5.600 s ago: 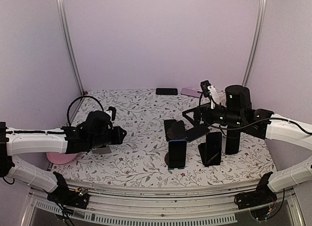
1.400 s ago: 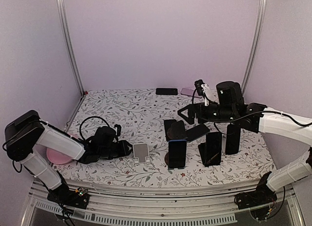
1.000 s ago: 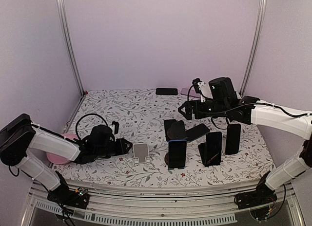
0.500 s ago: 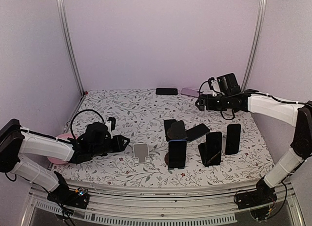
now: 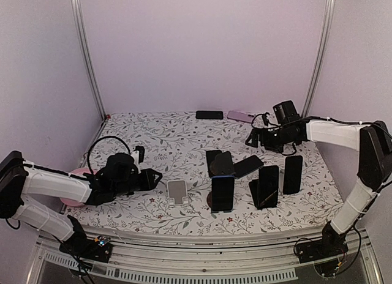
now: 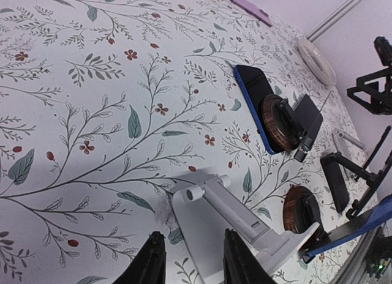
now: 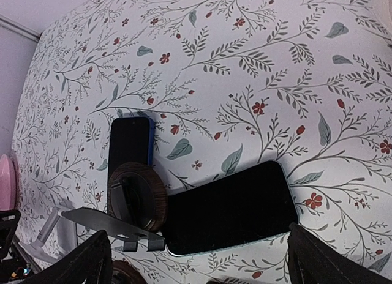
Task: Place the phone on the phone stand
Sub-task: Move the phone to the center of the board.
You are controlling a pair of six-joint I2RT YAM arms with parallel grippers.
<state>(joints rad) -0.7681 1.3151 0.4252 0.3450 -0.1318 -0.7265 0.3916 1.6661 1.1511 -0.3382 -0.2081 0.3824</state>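
Note:
A black phone (image 7: 229, 207) lies flat on the table, one end against a round wooden stand (image 7: 138, 195); it shows from above too (image 5: 248, 166). My right gripper (image 7: 198, 232) hovers over it, wide open and empty, at the back right (image 5: 256, 139). A white phone stand (image 6: 226, 220) stands empty left of centre (image 5: 177, 190). My left gripper (image 6: 196, 235) sits low just left of it (image 5: 154, 177), its fingers (image 6: 153, 259) part open, clear of the stand, gripping nothing.
Three dark phones stand upright on stands near the front: a blue-edged one (image 5: 222, 193) and two to its right (image 5: 268, 185) (image 5: 292, 174). A black phone (image 5: 209, 114) and a pink one (image 5: 240, 116) lie at the back. A pink plate (image 5: 72, 198) sits far left.
My right arm has stretched out toward the back right, and its gripper has shifted right and dipped lower. The left gripper has barely moved left of the white stand.

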